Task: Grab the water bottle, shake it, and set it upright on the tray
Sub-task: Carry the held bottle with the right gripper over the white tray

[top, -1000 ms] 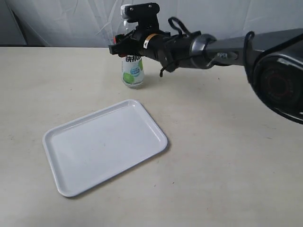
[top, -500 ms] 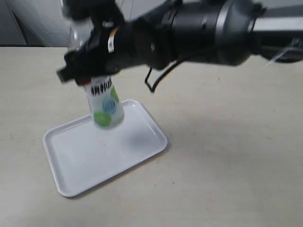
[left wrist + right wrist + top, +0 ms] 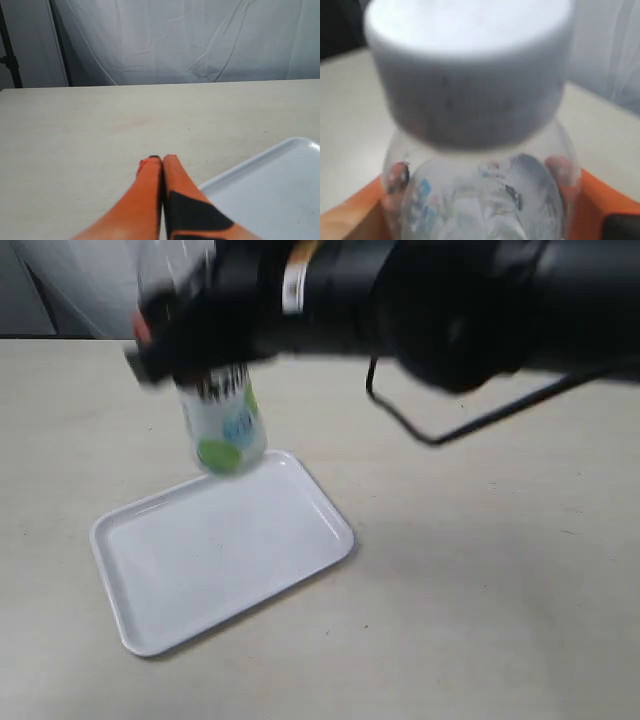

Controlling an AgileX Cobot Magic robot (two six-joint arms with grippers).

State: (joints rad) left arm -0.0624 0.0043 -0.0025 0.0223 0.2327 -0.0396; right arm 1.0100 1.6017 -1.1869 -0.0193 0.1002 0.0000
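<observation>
One water bottle (image 3: pixel 222 425) hangs tilted in the air over the tray's (image 3: pixel 150 625) far rim, clamped at its shoulder by the right gripper (image 3: pixel 195 335), probably mid-shake. The left gripper (image 3: pixel 162 161), fingers pressed together, idles beside the tray.

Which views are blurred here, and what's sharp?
Exterior view: water bottle and right arm smeared by motion blur, tray sharp. Right wrist view: cap too close, out of focus. Left wrist view: crisp throughout, shut left pincer included.
</observation>
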